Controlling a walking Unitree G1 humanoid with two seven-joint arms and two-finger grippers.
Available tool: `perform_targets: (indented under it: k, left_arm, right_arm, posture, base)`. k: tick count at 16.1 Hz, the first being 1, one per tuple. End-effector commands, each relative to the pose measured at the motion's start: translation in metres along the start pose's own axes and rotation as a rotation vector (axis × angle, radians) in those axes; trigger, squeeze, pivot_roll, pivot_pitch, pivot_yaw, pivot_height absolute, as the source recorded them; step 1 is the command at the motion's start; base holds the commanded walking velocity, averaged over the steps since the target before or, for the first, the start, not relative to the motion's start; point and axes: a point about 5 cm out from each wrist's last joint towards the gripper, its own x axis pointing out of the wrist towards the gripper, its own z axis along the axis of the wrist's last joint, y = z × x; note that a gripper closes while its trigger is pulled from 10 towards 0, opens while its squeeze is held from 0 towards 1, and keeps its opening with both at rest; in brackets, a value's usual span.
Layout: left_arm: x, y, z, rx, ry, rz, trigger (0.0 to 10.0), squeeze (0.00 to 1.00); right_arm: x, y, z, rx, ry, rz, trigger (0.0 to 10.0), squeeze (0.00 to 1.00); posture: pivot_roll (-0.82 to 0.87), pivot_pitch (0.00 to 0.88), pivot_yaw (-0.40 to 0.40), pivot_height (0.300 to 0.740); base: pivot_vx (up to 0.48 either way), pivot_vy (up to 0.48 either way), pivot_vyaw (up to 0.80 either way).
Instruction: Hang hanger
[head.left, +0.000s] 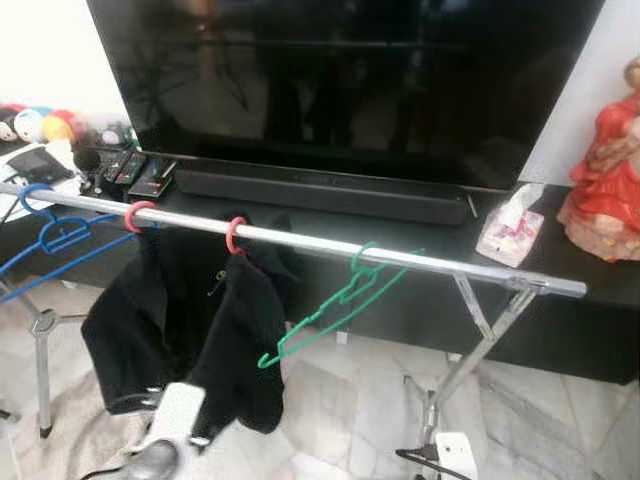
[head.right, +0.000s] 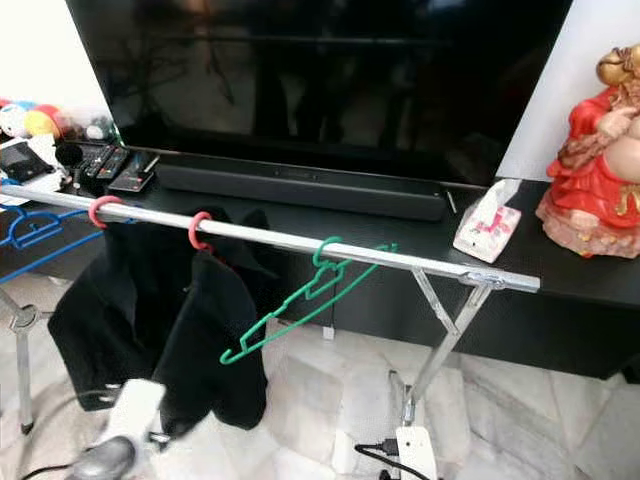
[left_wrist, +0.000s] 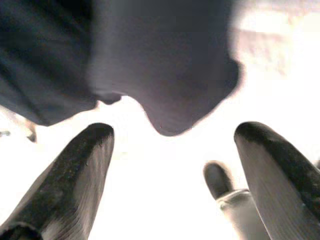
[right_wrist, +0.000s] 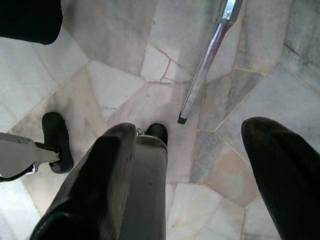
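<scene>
A green hanger (head.left: 340, 300) hangs by its hook on the silver rail (head.left: 430, 263), right of the middle and tilted down to the left. No gripper touches it. Left of it, a black garment (head.left: 200, 330) hangs from two red hooks, and a blue hanger (head.left: 55, 240) hangs at the rail's left end. My left arm (head.left: 175, 415) is low, just below the garment's hem. My left gripper (left_wrist: 172, 165) is open, with the blurred dark cloth (left_wrist: 100, 60) just beyond its tips. My right gripper (right_wrist: 200, 170) is open over the marble floor, holding nothing.
Behind the rail, a black TV stand (head.left: 560, 270) carries a large TV (head.left: 340, 80), a soundbar (head.left: 320, 195), remotes (head.left: 130, 172), a tissue pack (head.left: 510, 230) and a red figurine (head.left: 605, 180). The rack's crossed legs (head.left: 480, 340) and a white part of my right arm are at right.
</scene>
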Motion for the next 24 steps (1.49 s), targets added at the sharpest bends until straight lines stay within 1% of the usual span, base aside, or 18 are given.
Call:
perform_targets:
  k: [1, 2, 3, 4, 5, 6, 8, 10, 13, 17, 18, 19, 20, 24]
  left_arm:
    - [0.004, -0.007, -0.002, 0.015, 0.027, -0.015, 10.0, 0.0]
    - [0.006, -0.011, 0.0, 0.001, 0.028, -0.025, 10.0, 0.0]
    - [0.009, -0.018, -0.001, -0.016, 0.055, -0.042, 10.0, 0.0]
    - [0.01, -0.022, -0.006, -0.025, 0.087, -0.054, 10.0, 0.0]
    - [0.007, -0.022, -0.019, 0.002, 0.142, -0.052, 10.0, 0.0]
    - [0.006, -0.019, -0.025, 0.002, 0.164, -0.035, 10.0, 0.0]
    - [0.003, -0.013, -0.034, -0.079, 0.194, 0.016, 10.0, 0.0]
    - [0.0, -0.013, -0.043, -0.109, 0.235, 0.035, 10.0, 0.0]
    - [-0.001, -0.017, -0.049, -0.14, 0.256, 0.043, 10.0, 0.0]
    - [-0.006, -0.018, -0.06, -0.151, 0.291, 0.049, 10.0, 0.0]
    - [-0.008, -0.017, -0.066, -0.157, 0.306, 0.052, 10.0, 0.0]
    - [-0.014, -0.015, -0.078, -0.163, 0.34, 0.064, 10.0, 0.0]
    - [-0.017, -0.014, -0.085, -0.161, 0.359, 0.067, 10.0, 0.0]
    - [-0.028, -0.012, -0.105, -0.171, 0.413, 0.076, 10.0, 0.0]
  right_arm:
    - [0.0, -0.001, -0.001, 0.013, 0.004, -0.005, 10.0, 0.0]
    - [0.0, 0.0, -0.001, 0.014, 0.004, -0.003, 10.0, 0.0]
    - [0.0, 0.0, -0.001, 0.014, 0.004, -0.001, 10.0, 0.0]
    - [0.0, 0.0, -0.001, 0.015, 0.003, 0.0, 10.0, 0.0]
    - [0.0, 0.001, -0.001, 0.012, 0.002, 0.002, 10.0, 0.0]
    - [0.0, 0.001, -0.001, 0.012, 0.002, 0.003, 10.0, 0.0]
    - [0.0, 0.001, -0.001, 0.021, -0.003, -0.002, 10.0, 0.0]
    - [0.0, 0.001, -0.001, 0.01, 0.0, 0.002, 10.0, 0.0]
    - [0.0, 0.002, -0.002, 0.013, -0.001, 0.0, 10.0, 0.0]
    - [0.0, 0.002, -0.005, 0.023, 0.025, -0.012, 10.0, 0.0]
    - [0.0, 0.001, -0.006, 0.038, 0.036, -0.027, 10.0, 0.0]
    - [0.0, 0.001, -0.008, 0.043, 0.052, -0.041, 10.0, 0.0]
    - [0.0, 0.001, -0.009, 0.049, 0.06, -0.046, 10.0, 0.0]
    - [0.0, 0.001, -0.01, 0.087, 0.06, -0.066, 10.0, 0.0]
  posture:
    - [-0.09, 0.0, -0.011, 0.727]
    - [-0.09, 0.0, -0.011, 0.727]
    - [-0.1, 0.0, -0.01, 0.727]
    - [-0.1, 0.0, -0.009, 0.727]
    - [-0.11, 0.0, -0.008, 0.727]
    - [-0.12, 0.0, -0.006, 0.727]
    - [-0.12, 0.0, -0.005, 0.727]
    - [-0.1, 0.0, -0.01, 0.727]
    - [-0.11, 0.0, -0.004, 0.727]
    - [-0.12, 0.0, 0.001, 0.727]
    - [-0.12, 0.0, 0.001, 0.727]
    - [-0.11, 0.0, 0.001, 0.727]
    - [-0.12, 0.0, 0.005, 0.727]
    - [-0.12, 0.0, 0.004, 0.727]
  base:
    - [0.0, 0.0, 0.0]
    - [0.0, 0.0, 0.0]
    - [0.0, 0.0, 0.0]
    - [0.0, 0.0, 0.0]
    - [0.0, 0.0, 0.0]
    - [0.0, 0.0, 0.0]
    - [0.0, 0.0, 0.0]
    - [0.0, 0.0, 0.0]
    - [0.0, 0.0, 0.0]
    - [0.0, 0.0, 0.0]
    - [0.0, 0.0, 0.0]
    - [0.0, 0.0, 0.0]
    - [0.0, 0.0, 0.0]
    - [0.0, 0.0, 0.0]
